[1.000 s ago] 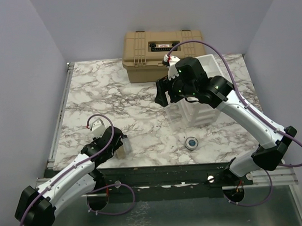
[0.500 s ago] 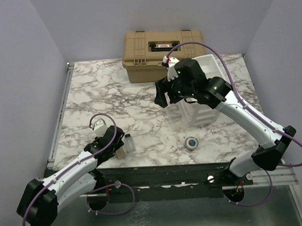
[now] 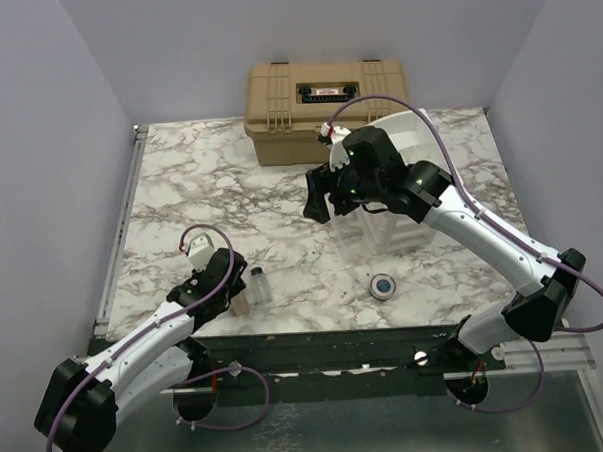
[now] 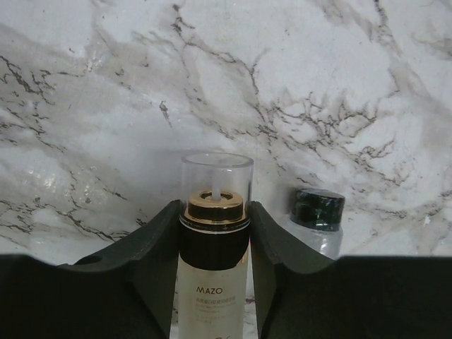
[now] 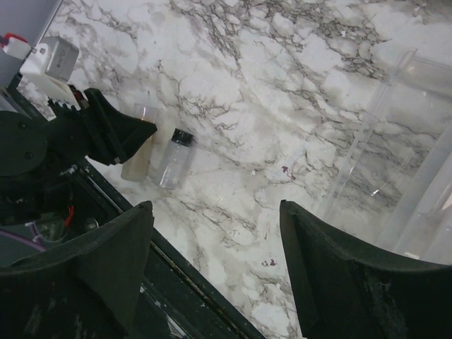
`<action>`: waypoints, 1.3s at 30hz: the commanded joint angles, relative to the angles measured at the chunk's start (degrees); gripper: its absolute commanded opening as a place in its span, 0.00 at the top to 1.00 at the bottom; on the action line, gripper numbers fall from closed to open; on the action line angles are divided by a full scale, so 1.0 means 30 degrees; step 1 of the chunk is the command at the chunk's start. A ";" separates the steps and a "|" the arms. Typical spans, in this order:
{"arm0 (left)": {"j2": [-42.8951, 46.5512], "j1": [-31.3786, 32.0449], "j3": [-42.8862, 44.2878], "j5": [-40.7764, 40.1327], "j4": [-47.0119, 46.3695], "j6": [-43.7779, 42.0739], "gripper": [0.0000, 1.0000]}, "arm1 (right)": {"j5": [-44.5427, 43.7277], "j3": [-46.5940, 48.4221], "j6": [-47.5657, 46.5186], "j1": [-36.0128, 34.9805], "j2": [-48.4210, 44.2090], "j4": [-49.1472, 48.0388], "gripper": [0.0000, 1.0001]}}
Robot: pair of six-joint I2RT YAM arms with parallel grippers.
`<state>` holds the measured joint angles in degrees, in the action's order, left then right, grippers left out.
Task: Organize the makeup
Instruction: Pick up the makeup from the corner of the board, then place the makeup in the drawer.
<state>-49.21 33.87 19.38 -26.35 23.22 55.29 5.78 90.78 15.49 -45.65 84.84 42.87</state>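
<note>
At the near-left edge of the marble table [image 3: 200, 190], L gripper [image 4: 214, 229] sits low w/ jaws narrow. Its fingers [image 4: 152, 268] touch both sides of the MAZO spray bottle [image 4: 212, 296] just under the gold collar. Bottle is on its side, clear cap on.

Step in hand looks like the pick-up. To do it well: check the squeeze is firm, then lift straight up, no tilt. The dark-capped clear bottle [image 4: 316, 222] lies just beside it on the right & a sideways sweep could roll it away. Walls look smooth, so prob. slippery; carry slow toward the organizer.

R gripper [image 5: 215, 212] hangs wide, nothing btwn its jaws, over bare table by the near-left corner of the white organizer [image 3: 397, 232]. Best it stays clear of L arm's path.

Small round dark jar [image 3: 383, 284] sits on the table, just in front of the organizer.

Containers:
- Organizer: compartments seen from R wrist show no makeup; rest hidden by R arm.
- Tan hard case [image 3: 326, 95]: at the back, lid shut, contents can't tell.
</note>
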 commanded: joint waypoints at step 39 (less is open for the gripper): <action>0.0420 -0.0105 0.4343 0.7357 -1.1744 0.2251 0.75 | 0.5854 -0.5593 0.5402 -0.1161 0.1206 -0.9564 0.19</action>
<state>-48.12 33.80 32.93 -7.62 -5.15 59.22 22.61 75.22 29.41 -48.75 87.46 20.36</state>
